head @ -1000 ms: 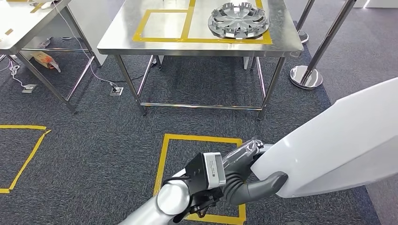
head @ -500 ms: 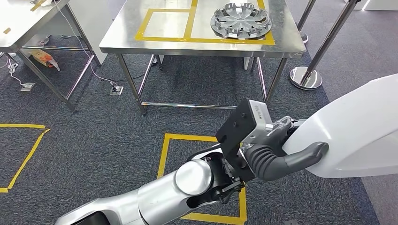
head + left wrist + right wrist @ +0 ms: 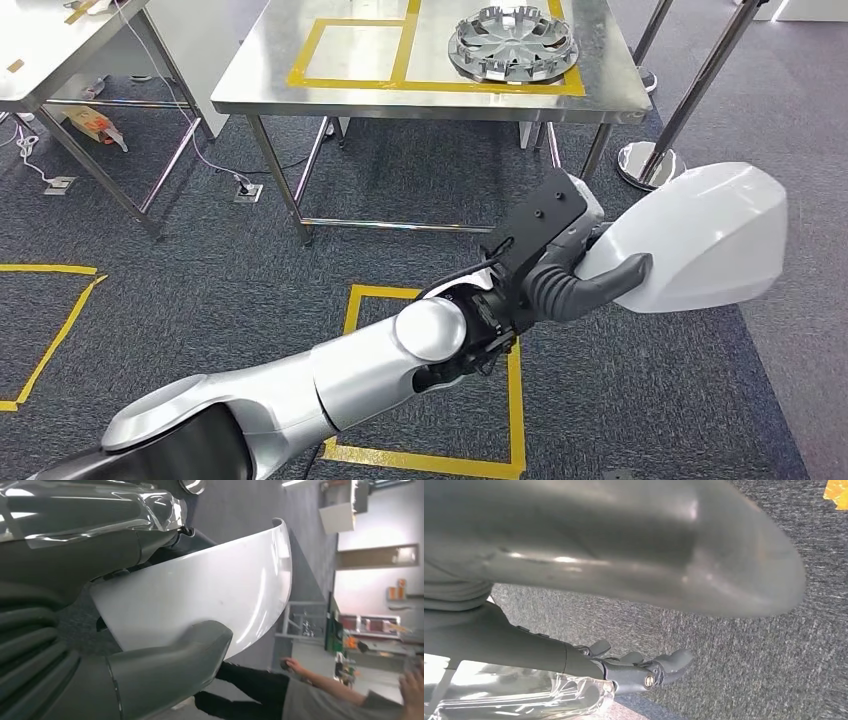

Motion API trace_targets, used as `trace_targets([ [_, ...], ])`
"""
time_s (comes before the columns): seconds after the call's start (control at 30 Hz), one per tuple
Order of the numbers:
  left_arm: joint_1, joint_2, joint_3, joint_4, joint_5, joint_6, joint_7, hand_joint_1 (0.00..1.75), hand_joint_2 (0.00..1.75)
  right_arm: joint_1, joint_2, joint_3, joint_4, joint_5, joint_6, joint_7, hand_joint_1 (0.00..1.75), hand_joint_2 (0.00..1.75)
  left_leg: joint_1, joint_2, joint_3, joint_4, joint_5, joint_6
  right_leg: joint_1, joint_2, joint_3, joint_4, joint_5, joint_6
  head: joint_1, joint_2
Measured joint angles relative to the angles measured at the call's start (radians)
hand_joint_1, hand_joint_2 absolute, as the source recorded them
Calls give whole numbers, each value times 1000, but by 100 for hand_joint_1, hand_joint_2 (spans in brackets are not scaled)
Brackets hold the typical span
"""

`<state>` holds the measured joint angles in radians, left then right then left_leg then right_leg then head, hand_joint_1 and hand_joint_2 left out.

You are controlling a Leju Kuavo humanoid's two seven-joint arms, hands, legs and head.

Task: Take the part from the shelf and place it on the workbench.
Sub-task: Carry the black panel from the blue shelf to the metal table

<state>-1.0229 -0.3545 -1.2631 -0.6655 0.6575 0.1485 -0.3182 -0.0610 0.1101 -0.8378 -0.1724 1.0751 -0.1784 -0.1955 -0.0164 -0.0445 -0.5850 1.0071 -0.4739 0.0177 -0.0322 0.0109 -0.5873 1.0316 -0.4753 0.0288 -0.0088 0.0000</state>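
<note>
My left hand [image 3: 556, 276] grips a large white curved part [image 3: 695, 240], its grey thumb [image 3: 600, 285] lying across the near face. The part hangs over the carpet, short of the steel workbench [image 3: 330, 95] and off its near right corner. In the left wrist view the white part [image 3: 200, 595] is pinched under the thumb [image 3: 170, 670]. A silver wheel cover [image 3: 513, 42] lies in the right taped box on the workbench. My right hand [image 3: 524, 645] hangs over the carpet, its fingers [image 3: 639, 672] apart from the thumb and holding nothing.
Two stanchion posts stand right of the workbench, one chrome base [image 3: 652, 165] near its leg. Another steel table [image 3: 40, 50] stands at the far left. A yellow taped square [image 3: 350, 330] marks the floor under my arm. A person [image 3: 310, 695] stands beyond the part.
My left arm has stretched forward and up, carrying the white part away from my body toward the workbench's near right corner. The part now looks smaller and farther off.
</note>
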Motion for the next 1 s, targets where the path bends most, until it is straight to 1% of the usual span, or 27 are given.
trace_targets([
  [0.23, -14, 4, -1, 127, 9, 48, -20, 175, 175, 0, 1, 0, 0, 4, 1, 1, 0, 0, 0, 0, 0, 0, 0, 0, 0, 0, 0, 0, 0, 0, 0, 0],
  [0.43, -46, 9, 20, 267, 13, 71, -73, 175, 175, 0, 1, 0, 0, 3, 3, -12, 0, 0, 0, 0, 0, 0, 0, 0, 0, 0, 0, 0, 0, 0, 0, 0],
  [0.57, -72, 21, 42, 338, 15, 98, -106, 175, 175, 1, 1, 0, 0, 3, 9, -9, 0, 0, 0, 0, 0, 0, 0, 0, 0, 0, 0, 0, 0, 0, 0, 0],
  [0.73, -99, 49, 79, 377, 32, 125, -150, 175, 175, 1, 0, 0, 0, 4, 12, -6, 0, 0, 0, 0, 0, 0, 0, 0, 0, 0, 0, 0, 0, 0, 0, 0],
  [0.9, -104, 56, 88, 381, 36, 128, -159, 175, 175, 2, 0, 0, 0, 4, 12, -6, 0, 0, 0, 0, 0, 0, 0, 0, 0, 0, 0, 0, 0, 0, 0, 0],
  [1.0, -115, 73, 113, 387, 50, 139, -178, 175, 175, 2, -1, 0, 0, 4, 12, -6, 0, 0, 0, 0, 0, 0, 0, 0, 0, 0, 0, 0, 0, 0, 0, 0],
])
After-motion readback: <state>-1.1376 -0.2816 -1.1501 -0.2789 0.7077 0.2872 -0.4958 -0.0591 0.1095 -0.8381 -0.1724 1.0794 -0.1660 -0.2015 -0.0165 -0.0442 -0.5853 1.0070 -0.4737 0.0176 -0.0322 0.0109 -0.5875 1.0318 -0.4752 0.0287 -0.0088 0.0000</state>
